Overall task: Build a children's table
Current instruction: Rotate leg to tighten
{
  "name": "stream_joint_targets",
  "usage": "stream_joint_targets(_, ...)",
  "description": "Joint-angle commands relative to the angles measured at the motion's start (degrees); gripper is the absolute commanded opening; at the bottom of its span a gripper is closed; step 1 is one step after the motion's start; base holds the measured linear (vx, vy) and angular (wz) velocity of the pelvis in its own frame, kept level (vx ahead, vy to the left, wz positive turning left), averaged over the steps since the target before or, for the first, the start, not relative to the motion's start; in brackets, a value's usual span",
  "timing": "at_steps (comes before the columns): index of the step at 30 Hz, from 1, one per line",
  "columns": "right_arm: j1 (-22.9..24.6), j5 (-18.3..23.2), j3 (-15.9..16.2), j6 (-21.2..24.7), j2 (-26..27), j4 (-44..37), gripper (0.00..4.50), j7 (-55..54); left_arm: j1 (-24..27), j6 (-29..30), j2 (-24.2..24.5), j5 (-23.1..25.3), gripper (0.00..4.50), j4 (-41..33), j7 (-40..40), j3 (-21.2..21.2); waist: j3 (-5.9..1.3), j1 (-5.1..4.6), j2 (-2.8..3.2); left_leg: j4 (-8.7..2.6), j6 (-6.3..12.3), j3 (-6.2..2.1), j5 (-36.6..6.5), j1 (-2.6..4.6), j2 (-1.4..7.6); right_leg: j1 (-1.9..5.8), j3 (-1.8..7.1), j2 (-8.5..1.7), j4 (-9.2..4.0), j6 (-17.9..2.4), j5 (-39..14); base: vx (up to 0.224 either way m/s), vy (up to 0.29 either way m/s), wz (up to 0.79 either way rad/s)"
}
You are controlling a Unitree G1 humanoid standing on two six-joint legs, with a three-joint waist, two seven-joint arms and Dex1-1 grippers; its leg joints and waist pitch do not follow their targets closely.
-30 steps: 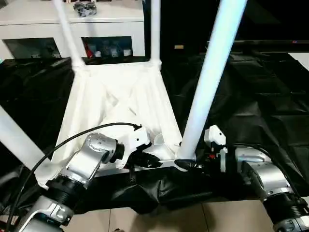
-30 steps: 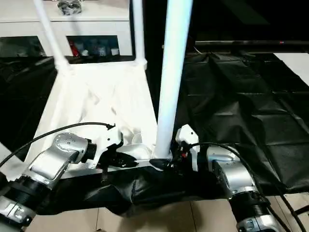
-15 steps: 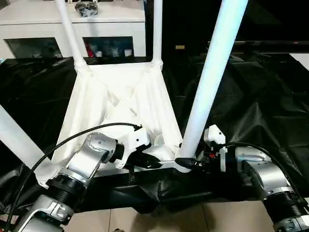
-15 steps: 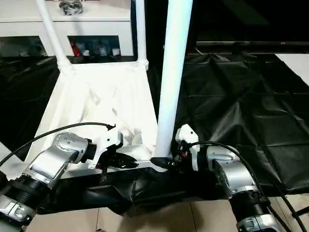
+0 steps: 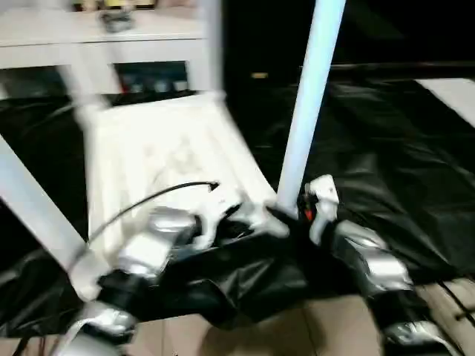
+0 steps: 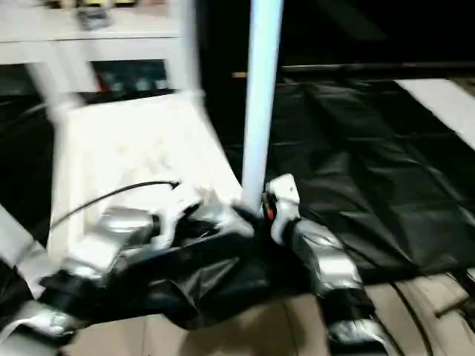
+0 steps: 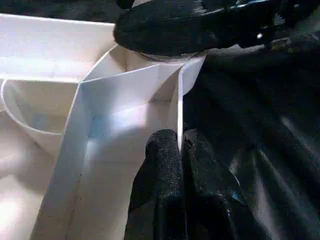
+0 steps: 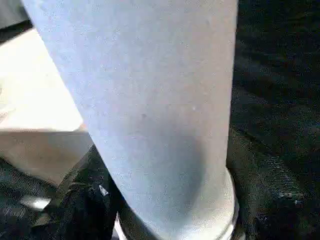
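Pinching the tabletop (image 7: 125, 105) rim, left jaws (image 7: 179, 150); leg (image 8: 150, 100) between right jaws (image 8: 165, 210).

- Head views: strong motion blur throughout, edges smeared.
- Tabletop (image 5: 159, 159) glares white, overexposed at centre-left.
- Black cloth (image 5: 386, 141) dim, faint sheen on creases.
- Right wrist view: leg (image 8: 150, 100) soft, shaded lower right.

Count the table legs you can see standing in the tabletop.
4: near-right leg at the right gripper, near-left leg, far-left leg, far-right leg. None seems hidden.
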Motion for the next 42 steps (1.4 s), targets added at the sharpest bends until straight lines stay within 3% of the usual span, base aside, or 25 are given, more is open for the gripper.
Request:
stream_joint_targets(1, 0.88, -2.52, 4.47, 1.5, 3.85, 4.87, 2.62, -1.17, -2.24, -1.25, -4.52, -2.37, 0.0, -2.03, -1.23, -2.69, -2.11, 0.0, 0.03, -4.61, -1.15, -1.18, -27.8, 0.49, 1.36, 0.89, 1.08, -2.75, -5.63, -5.39, -33.61, 0.0, 0.0, 0.0)
stream_joint_targets(3, 0.51, -1.71, 3.64, 1.22, 4.82, 5.33, 3.18, -0.55, -1.83, -1.4, -4.07, -2.04, 0.0, -2.63, -1.65, -3.05, -1.99, -0.15, 0.09, -4.66, -0.79, -1.18, -28.4, 0.48, 1.38, 0.8, 1.07, -2.67, -5.7, -5.66, -33.67, 0.0, 0.0, 0.0)
stream_joint_targets(4, 0.38, -1.0, 3.13, 1.34, 4.95, 5.31, 3.32, 0.08, -1.54, -1.57, -3.48, -1.74, 0.0, -2.77, -1.76, -3.12, -1.98, -0.05, 0.54, -4.72, -0.85, -1.28, -28.75, 0.52, 1.4, 0.81, 1.08, -2.71, -5.6, -5.78, -33.46, 0.0, 0.0, 0.0)
stream_joint_targets(5, 0.35, -0.9, 3.11, 1.04, 4.8, 5.24, 3.38, 0.32, -1.36, -1.8, -3.02, -1.48, 0.0, -2.79, -1.82, -3.24, -2.05, -0.11, 0.32, -4.75, -0.83, -1.24, -28.96, 0.53, 1.47, 0.77, 1.13, -2.67, -5.58, -6.08, -32.61, 0.0, 0.0, 0.0)
stream_joint_targets(7, 0.65, -1.56, 3.84, -0.02, 4.04, 4.58, 3.49, 0.88, -1.13, -2.09, -2.46, -1.2, 0.0, -2.9, -1.91, -3.39, -2.09, 0.05, 0.58, -4.8, -1.02, -1.12, -29.07, 0.7, 1.61, 0.62, 1.33, -2.58, -5.4, -7.03, -30.25, 0.0, 0.0, 0.0)
stream_joint_targets(10, 2.88, -1.32, 5.71, -0.21, 0.46, -0.57, 3.78, 6.87, -0.85, -3.58, -0.82, -0.64, 0.0, -2.84, -2.75, -3.63, -2.37, 0.4, 0.61, -4.84, -0.53, -0.85, -27.08, 0.39, 1.76, 1.17, 1.67, -2.41, -4.77, -8.66, -24.09, 0.0, 0.0, 0.0)
stream_joint_targets(11, 3.1, -1.25, 5.79, -0.14, 0.13, -0.99, 3.78, 7.38, -0.85, -3.68, -0.74, -0.62, 0.0, -2.8, -2.83, -3.64, -2.46, 0.52, 0.55, -4.77, -0.11, -0.64, -25.35, 0.34, 1.81, 1.28, 1.83, -2.4, -4.4, -9.95, -21.06, 0.0, 0.0, 0.0)
stream_joint_targets(12, 5.29, -0.99, 7.16, -0.3, -3.49, -4.73, 3.78, 12.46, -0.87, -4.08, -0.15, -0.5, 0.0, -2.56, -3.4, -3.6, -2.47, 0.66, 0.89, -4.77, 0.06, -0.56, -24.39, 0.29, 1.82, 1.44, 1.86, -2.33, -4.26, -10.35, -19.58, 0.0, 0.0, 0.0)
stream_joint_targets(14, 7.94, -0.64, 8.02, -0.55, -8.47, -8.57, 3.78, 18.24, -0.95, -4.32, 0.41, -0.55, 0.0, -2.43, -4.11, -3.4, -2.57, 1.44, 0.55, -4.38, 1.43, -0.01, -22.27, 0.61, 1.94, 1.51, 2.02, -2.15, -4.16, -11.26, -16.43, 0.028, -0.009, 0.09)
stream_joint_targets(15, 9.92, 0.65, 7.39, -0.1, -12.23, -11.37, 3.78, 22.42, -0.95, -4.55, 0.89, -0.59, 0.0, -2.44, -4.82, -3.4, -2.63, 2.3, 0.49, -4.08, 2.51, 0.45, -20.45, 1.05, 1.99, 1.43, 2.26, -2.25, -4.17, -12.26, -15.63, 0.056, -0.018, 0.17)
stream_joint_targets(16, 9.92, 0.65, 7.39, -0.1, -12.23, -11.37, 3.78, 22.42, -0.95, -4.55, 0.89, -0.59, 0.0, -2.44, -4.82, -3.4, -2.63, 2.3, 0.49, -4.08, 2.51, 0.45, -20.45, 1.05, 1.99, 1.43, 2.26, -2.25, -4.17, -12.26, -15.63, 0.061, -0.02, 0.15)
stream_joint_targets(18, 12.26, 3.46, 4.97, 1.34, -17.1, -14.74, 3.78, 27.03, -0.67, -4.88, 1.54, -0.7, 0.0, -2.5, -5.56, -3.55, -3.13, 3.21, 0.48, -3.72, 4.39, 0.42, -13.08, 0.14, 2.16, 2.41, 2.24, -2.38, -2.96, -13.66, -8.36, 0.059, -0.01, 0.06)
stream_joint_targets(19, 12.75, 4.07, 4.39, 1.49, -18.1, -15.35, 3.78, 28.03, -0.57, -5.0, 1.71, -0.77, 0.0, -2.56, -5.87, -3.67, -3.33, 3.37, 0.55, -3.37, 5.4, 0.47, -10.42, 0.1, 2.18, 2.38, 2.15, -2.34, -2.44, -14.74, -4.53, 0.0, 0.0, 0.0)
stream_joint_targets(21, 13.9, 5.21, 2.75, 2.31, -20.64, -16.79, 3.78, 29.9, -0.2, -5.45, 2.12, -0.87, 0.0, -2.68, -6.55, -3.93, -3.44, 3.53, 0.45, -3.03, 6.99, 0.44, -7.85, -0.27, 2.05, 2.76, 1.92, -2.4, -2.1, -15.54, -2.13, 0.0, 0.0, 0.0)
stream_joint_targets(25, 15.66, 6.55, 0.83, 3.38, -24.39, -18.8, 3.78, 31.16, 0.42, -5.84, 2.55, -1.29, 0.0, -3.15, -7.52, -4.2, -3.15, 3.49, 0.33, -3.25, 6.72, 0.46, -10.55, -0.3, 2.11, 2.76, 1.81, -2.55, -2.66, -14.6, -8.17, 0.0, 0.0, 0.0)
stream_joint_targets(26, 15.99, 6.67, 0.57, 3.61, -25.09, -19.22, 3.78, 31.23, 0.53, -5.82, 2.63, -1.44, 0.0, -3.33, -7.74, -4.26, -3.03, 3.33, -0.05, -3.32, 6.29, 0.49, -11.56, -0.29, 2.11, 2.69, 1.81, -2.56, -3.0, -13.93, -10.78, 0.0, 0.0, 0.0)
stream_joint_targets(30, 17.16, 7.76, 0.01, 5.09, -26.47, -21.59, 3.78, 31.86, 0.78, -5.87, 3.13, -2.01, 0.0, -3.83, -8.67, -4.51, -2.93, 3.14, 0.07, -3.45, 5.29, 0.35, -12.37, -0.43, 2.03, 2.62, 1.79, -2.59, -3.28, -12.52, -14.76, 0.0, 0.0, 0.0)
stream_joint_targets(32, 17.63, 8.01, 0.1, 5.47, -26.51, -22.6, 3.78, 32.05, 0.8, -5.92, 3.23, -2.14, 0.0, -3.9, -8.91, -4.55, -3.03, 3.06, 0.09, -3.39, 5.34, 0.29, -11.86, -0.38, 2.08, 2.55, 1.82, -2.56, -3.23, -12.18, -14.23, 0.0, 0.0, 0.0)
stream_joint_targets(33, 18.1, 8.03, 0.29, 5.26, -26.18, -23.68, 3.78, 31.9, 0.77, -5.94, 3.34, -2.32, 0.0, -3.93, -9.2, -4.64, -3.13, 3.1, 0.39, -3.3, 5.58, 0.29, -11.19, -0.31, 2.11, 2.48, 1.82, -2.53, -3.09, -12.45, -13.02, 0.0, 0.0, 0.0)
stream_joint_targets(36, 17.72, 7.7, 0.38, 4.62, -25.38, -23.71, 3.78, 30.39, 0.4, -6.1, 3.29, -2.36, 0.0, -3.61, -9.34, -4.8, -3.26, 3.08, 0.05, -3.14, 6.02, 0.34, -9.7, -0.44, 2.07, 2.55, 1.8, -2.49, -2.82, -13.02, -10.64, 0.0, 0.0, 0.0)
stream_joint_targets(39, 16.85, 6.47, 0.54, 3.53, -24.5, -23.22, 3.78, 28.11, 0.27, -6.35, 3.95, -2.54, 0.0, -4.0, -10.39, -5.21, -3.28, 3.05, 0.2, -3.05, 6.12, 0.39, -9.12, -0.36, 2.04, 2.48, 1.77, -2.51, -2.72, -13.46, -10.15, 0.0, 0.0, 0.0)
stream_joint_targets(41, 15.96, 7.26, -0.25, 5.48, -23.89, -22.76, 3.78, 26.91, 0.33, -6.44, 4.31, -2.58, 0.0, -4.25, -10.68, -5.34, -3.29, 3.02, 0.24, -3.08, 6.03, 0.38, -9.12, -0.32, 2.0, 2.51, 1.76, -2.46, -2.72, -13.44, -10.29, 0.0, 0.0, 0.0)
stream_joint_targets(42, 15.56, 8.6, -1.03, 7.32, -23.43, -23.02, 4.08, 26.55, 0.38, -6.53, 4.5, -2.57, 0.0, -4.33, -10.67, -5.33, -3.3, 2.97, 0.36, -3.07, 5.96, 0.37, -8.97, -0.29, 1.97, 2.5, 1.76, -2.38, -2.68, -13.51, -10.06, 0.0, 0.0, 0.0)
